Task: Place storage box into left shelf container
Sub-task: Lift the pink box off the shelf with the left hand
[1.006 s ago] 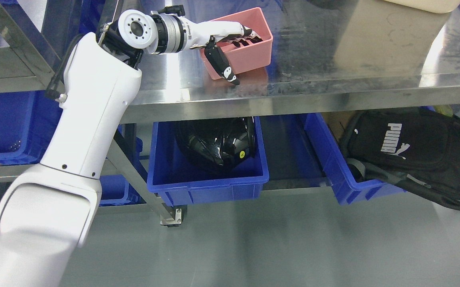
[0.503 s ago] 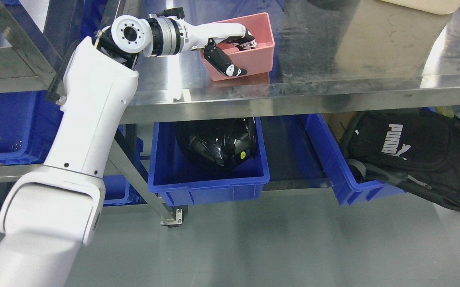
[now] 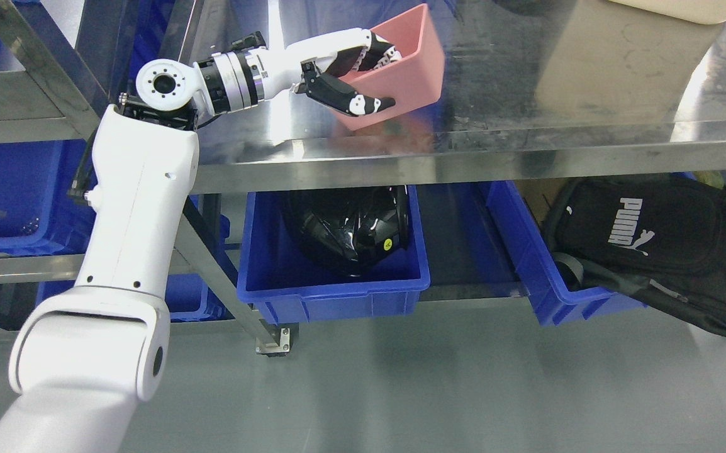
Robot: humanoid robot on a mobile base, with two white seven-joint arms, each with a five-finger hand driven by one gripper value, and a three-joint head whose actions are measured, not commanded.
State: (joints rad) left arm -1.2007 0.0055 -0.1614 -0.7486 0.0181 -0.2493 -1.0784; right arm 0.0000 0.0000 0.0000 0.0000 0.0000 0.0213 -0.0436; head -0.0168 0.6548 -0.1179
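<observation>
A shiny metal table [image 3: 526,145] fills the far part of the view, and a grey floor lies in front of it. Under the table sit blue bins. The middle blue bin [image 3: 331,296] has a black helmet [image 3: 347,229] in it. A bin on the right [image 3: 545,277] holds a black bag [image 3: 658,245]. More blue bins sit on a metal shelf [image 3: 4,123] at the far left; one of them, the left shelf bin [image 3: 4,195], looks like the place the box should go.

The pink storage box [image 3: 404,69] is on the table, near its front edge and left of the middle. It is tipped up, with its right side higher, so it looks lifted a little, though I cannot tell if one corner is touching the table.

The left hand [image 3: 350,72] has the box by its front wall. The fingers [image 3: 379,53] curl over the rim and reach inside, and the thumb [image 3: 353,104] presses on the outside. It is a tight pinch on that one wall. The right hand is not in the picture.

The box looks like hard, thin plastic. It seems empty, so it should be light. The walls are smooth and may slip. Holding one wall lets it swing and tilt, so a firm squeeze near the middle of the wall looks best.
</observation>
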